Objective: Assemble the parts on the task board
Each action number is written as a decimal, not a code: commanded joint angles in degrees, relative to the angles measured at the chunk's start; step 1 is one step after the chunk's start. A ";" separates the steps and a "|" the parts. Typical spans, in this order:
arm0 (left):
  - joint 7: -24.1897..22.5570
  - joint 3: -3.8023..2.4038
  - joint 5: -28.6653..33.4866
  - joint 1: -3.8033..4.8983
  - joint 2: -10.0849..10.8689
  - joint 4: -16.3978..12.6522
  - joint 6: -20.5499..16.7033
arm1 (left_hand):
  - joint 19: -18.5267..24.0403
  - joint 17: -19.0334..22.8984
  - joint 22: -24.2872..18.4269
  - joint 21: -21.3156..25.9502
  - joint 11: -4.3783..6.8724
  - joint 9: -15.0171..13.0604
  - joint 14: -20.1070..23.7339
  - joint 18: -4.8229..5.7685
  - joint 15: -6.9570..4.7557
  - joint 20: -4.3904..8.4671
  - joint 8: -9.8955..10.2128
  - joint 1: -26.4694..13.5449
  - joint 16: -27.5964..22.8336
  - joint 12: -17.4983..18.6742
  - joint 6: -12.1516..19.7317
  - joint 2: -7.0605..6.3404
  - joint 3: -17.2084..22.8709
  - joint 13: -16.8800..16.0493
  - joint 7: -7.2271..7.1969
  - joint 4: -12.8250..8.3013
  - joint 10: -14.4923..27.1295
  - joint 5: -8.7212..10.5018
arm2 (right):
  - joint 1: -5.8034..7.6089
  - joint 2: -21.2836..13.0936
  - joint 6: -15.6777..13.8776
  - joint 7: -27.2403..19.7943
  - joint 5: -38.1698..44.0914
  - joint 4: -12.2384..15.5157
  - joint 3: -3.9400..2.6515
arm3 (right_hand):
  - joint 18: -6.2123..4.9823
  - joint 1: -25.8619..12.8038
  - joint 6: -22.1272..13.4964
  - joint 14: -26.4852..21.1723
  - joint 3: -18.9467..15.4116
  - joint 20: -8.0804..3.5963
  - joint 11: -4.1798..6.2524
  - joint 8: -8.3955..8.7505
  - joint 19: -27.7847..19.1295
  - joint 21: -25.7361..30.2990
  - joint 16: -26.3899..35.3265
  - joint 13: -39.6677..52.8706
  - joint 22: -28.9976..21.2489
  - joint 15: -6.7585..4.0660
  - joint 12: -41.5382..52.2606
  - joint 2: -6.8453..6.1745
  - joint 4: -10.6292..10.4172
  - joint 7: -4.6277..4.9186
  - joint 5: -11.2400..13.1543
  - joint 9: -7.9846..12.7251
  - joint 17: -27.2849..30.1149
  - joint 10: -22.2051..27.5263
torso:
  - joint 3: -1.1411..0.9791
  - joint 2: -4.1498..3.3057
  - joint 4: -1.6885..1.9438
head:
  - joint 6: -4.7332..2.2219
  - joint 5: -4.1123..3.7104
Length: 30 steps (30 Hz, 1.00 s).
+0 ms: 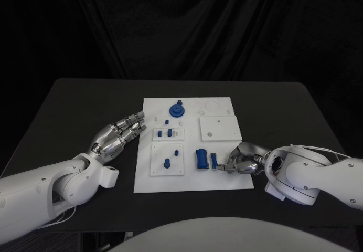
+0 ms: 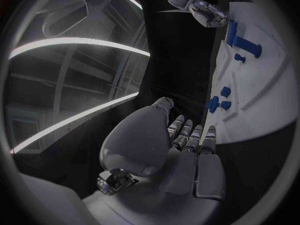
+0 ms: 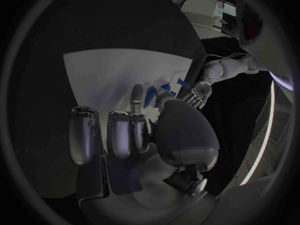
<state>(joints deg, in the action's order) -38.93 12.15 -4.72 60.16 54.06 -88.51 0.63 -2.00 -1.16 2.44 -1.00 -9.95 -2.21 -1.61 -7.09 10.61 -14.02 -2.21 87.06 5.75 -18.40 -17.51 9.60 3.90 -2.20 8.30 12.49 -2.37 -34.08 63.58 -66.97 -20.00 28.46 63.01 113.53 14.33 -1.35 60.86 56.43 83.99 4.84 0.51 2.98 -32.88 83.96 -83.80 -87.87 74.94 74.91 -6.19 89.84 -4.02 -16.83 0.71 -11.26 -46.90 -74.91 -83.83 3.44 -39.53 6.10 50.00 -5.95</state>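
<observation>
Parts sit on the white board [image 1: 191, 181], which we find flat in the middle of the black table [image 1: 68, 110], with black curtain behind it. On the board we see a round blue gear-like piece [image 1: 176, 110] toward 12 o'clock, small blue pegs [image 1: 167, 132] on a raised white tile near the centre, more pegs [image 1: 170, 160] on a second tile toward 7 o'clock, and a chunky blue block [image 1: 202, 158] toward 5 o'clock. A plain square white tile [image 1: 220, 128] lies toward 2 o'clock.

Our right hand [image 1: 241, 161] is held above the board's 4 o'clock edge, fingers curled inward just beside the blue block, with a small blue piece [image 1: 215, 159] below its fingertips. We cannot tell whether it actually holds that piece. Our left hand [image 1: 119, 136] lies at the board's 9 o'clock side, over the bare table, fingers stretched out straight and close together toward the board, holding nothing.

Both hands are silvery metal with jointed segments; the arms are smooth glossy white shells. The board looks matte, and the blue pieces look like hard plastic.
</observation>
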 commanded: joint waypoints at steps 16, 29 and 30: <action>-3.50 -0.05 -0.15 -0.57 -0.25 0.20 1.01 | -0.05 -0.08 0.06 -0.24 -0.70 -0.03 0.07 -0.32 0.51 -0.43 -0.29 -0.32 0.38 -0.26 -0.03 -0.13 0.48 -0.09 0.57 -0.08 -0.05 0.09 | -0.20 1.69 1.42 2.06 0.35 -2.22 0.00 | -0.31 1.16 0.00 5.15 0.04 -0.77 0.71 -1.66 3.42 -0.17 0.09 15.06 12.90 -0.62 0.16 1.14 0.19 -0.75 0.60 -1.41 -10.70 -6.17 | 0.02 0.03 0.03 | 0.00 0.12; -3.90 -0.05 -0.15 -0.82 -0.36 0.21 1.25 | -0.06 -0.08 0.06 -0.25 -0.77 -0.06 0.05 -0.29 0.59 -0.49 -0.33 -0.38 0.45 -0.33 -0.21 -0.09 0.58 -0.10 0.56 -0.01 -0.07 0.01 | -0.21 2.83 2.92 2.45 0.27 -3.69 -0.01 | -0.31 5.21 -0.86 5.15 0.80 -1.10 1.05 -2.86 3.41 -0.13 0.09 15.06 12.89 -0.93 0.16 1.84 0.93 -1.11 -0.05 -2.94 -10.70 -6.17 | 0.03 0.00 0.07 | 0.00 0.07; -3.95 -0.05 -0.15 -0.83 -0.36 0.21 1.25 | -0.06 -0.08 0.05 -0.24 -0.76 -0.06 0.05 -0.28 0.62 -0.52 -0.34 -0.39 0.46 -0.37 -0.25 -0.07 0.65 -0.10 0.56 0.01 -0.07 -0.13 | -0.21 2.90 3.12 2.45 0.27 -3.75 -0.01 | -0.32 6.75 -1.11 5.14 1.21 -1.18 1.14 -2.94 3.40 -0.10 0.11 15.06 12.88 -1.01 0.16 1.81 1.41 -1.20 -1.65 -3.14 -10.64 -6.17 | 0.04 -0.01 0.08 | 0.00 0.05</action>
<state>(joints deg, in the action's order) -38.93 12.15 -4.72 59.45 53.79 -88.21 0.99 -2.00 -1.15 2.43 -1.00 -10.39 -2.21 -1.45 -7.09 10.87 -14.03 -2.21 87.07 5.97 -18.39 -17.51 9.60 4.23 -2.22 8.30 12.48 -2.37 -34.08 63.54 -64.12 -18.07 29.41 63.04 109.98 14.28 -1.36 66.73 55.58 83.96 5.81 -0.31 3.59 -35.62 83.95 -83.80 -87.87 74.92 74.91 -6.90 89.84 -2.44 -15.85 -0.50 -12.19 -49.95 -74.91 -84.04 3.46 -39.54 6.12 50.00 -5.88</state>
